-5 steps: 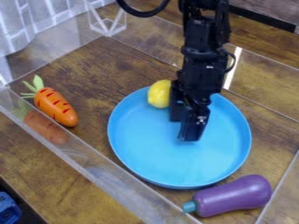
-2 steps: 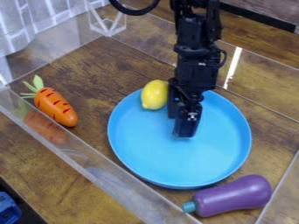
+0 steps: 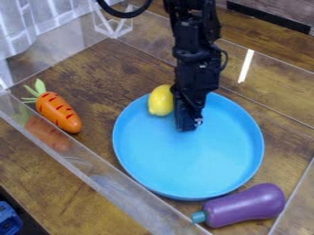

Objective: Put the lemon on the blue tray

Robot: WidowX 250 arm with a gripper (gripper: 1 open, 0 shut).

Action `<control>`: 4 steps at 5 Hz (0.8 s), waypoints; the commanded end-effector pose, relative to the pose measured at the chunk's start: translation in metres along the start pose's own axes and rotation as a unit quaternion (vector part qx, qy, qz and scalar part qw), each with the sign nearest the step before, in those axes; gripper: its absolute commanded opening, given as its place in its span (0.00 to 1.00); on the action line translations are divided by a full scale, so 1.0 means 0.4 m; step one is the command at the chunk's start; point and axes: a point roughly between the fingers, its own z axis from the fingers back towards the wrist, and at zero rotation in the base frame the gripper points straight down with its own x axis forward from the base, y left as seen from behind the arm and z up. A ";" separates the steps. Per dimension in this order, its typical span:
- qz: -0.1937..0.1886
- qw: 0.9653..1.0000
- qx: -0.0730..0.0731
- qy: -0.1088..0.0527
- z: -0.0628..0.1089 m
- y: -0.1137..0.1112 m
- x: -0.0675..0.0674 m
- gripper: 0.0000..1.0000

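step: I am lining up on the lemon [image 3: 160,100] | gripper [image 3: 186,123]: closed, empty, lemon just left of it | next: reopening, straddling lemon, placing on blue tray [image 3: 208,170]

Wooden tabletop [image 3: 110,78] bearing an orange toy carrot [image 3: 55,110] with green top at left and a purple toy eggplant [image 3: 243,206] at lower right.

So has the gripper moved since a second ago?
Yes. The gripper has shifted left and a little up in the picture, away from the middle of the tray toward the lemon at its rim.
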 end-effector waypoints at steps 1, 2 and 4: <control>0.016 0.999 -0.027 0.018 -0.042 -0.093 -0.013 0.00; 0.019 0.999 -0.034 0.014 -0.032 -0.114 -0.024 0.00; 0.020 0.999 -0.048 0.008 -0.034 -0.136 -0.012 1.00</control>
